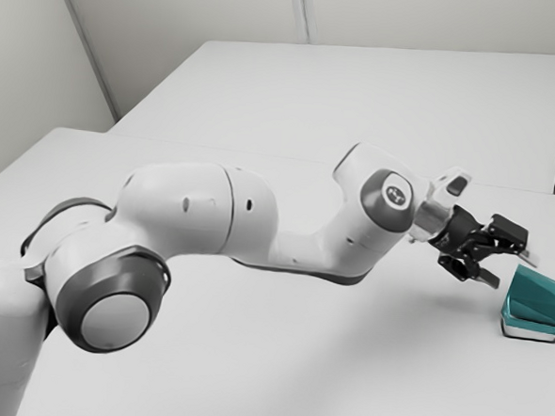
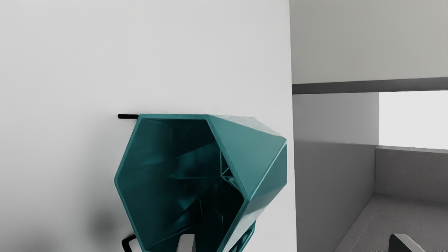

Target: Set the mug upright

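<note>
Lying sideways, the teal mug (image 2: pixel 250 154) shows faceted walls.

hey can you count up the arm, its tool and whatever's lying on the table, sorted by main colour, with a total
Mostly white: 1, the arm
Black: 1, the tool
Mostly teal: 1, the mug
Total: 3
</note>
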Robot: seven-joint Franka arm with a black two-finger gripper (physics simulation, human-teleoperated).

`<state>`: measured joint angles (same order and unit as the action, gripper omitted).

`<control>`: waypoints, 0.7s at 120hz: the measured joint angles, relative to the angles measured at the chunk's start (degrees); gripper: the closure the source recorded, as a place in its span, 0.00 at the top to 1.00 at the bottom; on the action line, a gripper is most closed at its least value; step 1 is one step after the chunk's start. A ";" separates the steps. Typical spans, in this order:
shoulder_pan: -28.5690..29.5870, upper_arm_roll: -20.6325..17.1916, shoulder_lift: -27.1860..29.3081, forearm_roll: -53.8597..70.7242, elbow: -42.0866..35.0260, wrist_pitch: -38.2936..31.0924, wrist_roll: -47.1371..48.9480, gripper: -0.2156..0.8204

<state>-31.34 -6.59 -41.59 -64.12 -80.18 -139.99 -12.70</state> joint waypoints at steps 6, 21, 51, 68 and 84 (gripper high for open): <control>-0.10 0.00 -0.84 -0.01 1.08 -0.16 -0.90 0.79; -1.00 -0.13 -2.53 -0.42 3.10 -0.42 -2.80 0.79; -0.95 -0.40 -6.05 -4.76 6.19 3.98 -5.56 0.79; -0.55 -0.39 -6.23 -6.62 7.10 8.71 -6.80 0.79; -0.64 -0.41 -7.30 -7.43 9.00 10.02 -7.78 0.73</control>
<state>-31.98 -7.00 -48.89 -71.56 -71.18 -129.96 -20.48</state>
